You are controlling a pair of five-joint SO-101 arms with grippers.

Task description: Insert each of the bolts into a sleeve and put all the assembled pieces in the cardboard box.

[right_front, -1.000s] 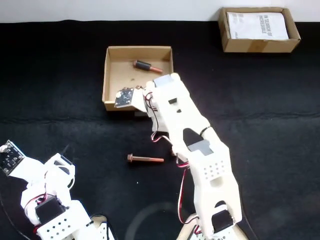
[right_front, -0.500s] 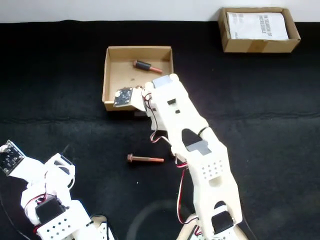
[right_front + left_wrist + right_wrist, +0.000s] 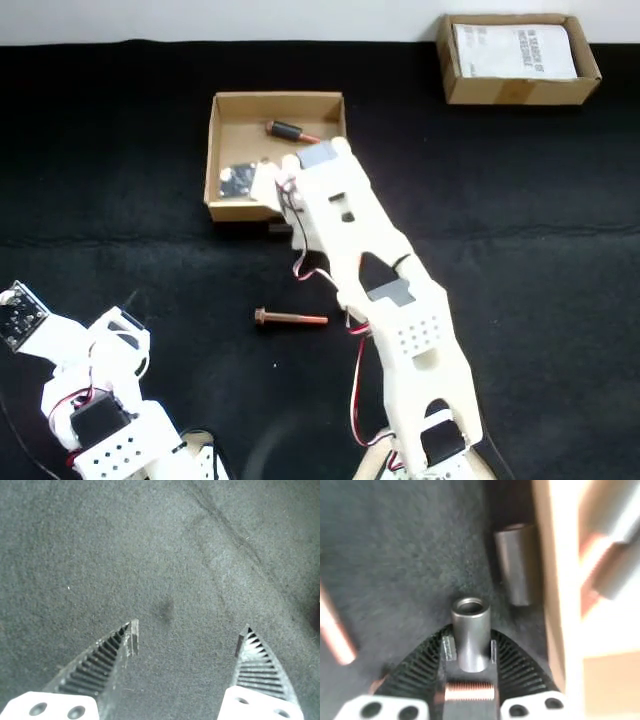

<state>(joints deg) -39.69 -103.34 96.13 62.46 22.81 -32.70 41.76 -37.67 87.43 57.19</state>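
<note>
My right gripper is shut on a dark sleeve, and a bolt's copper thread shows behind it between the fingers. It hangs at the near wall of the cardboard box, where the right arm ends. A second sleeve lies on the mat against that wall. Three assembled pieces lie inside the box. A loose copper bolt lies on the mat near the arm. My left gripper is open over bare black mat, its arm folded at the near left.
Another cardboard box holding a white sheet stands at the far right. The black mat covers the table, with open room to the left of the box and on the right side.
The right arm's wrist has shifted a little farther away, still just before the box's near wall. The left arm and the loose bolt stayed put.
</note>
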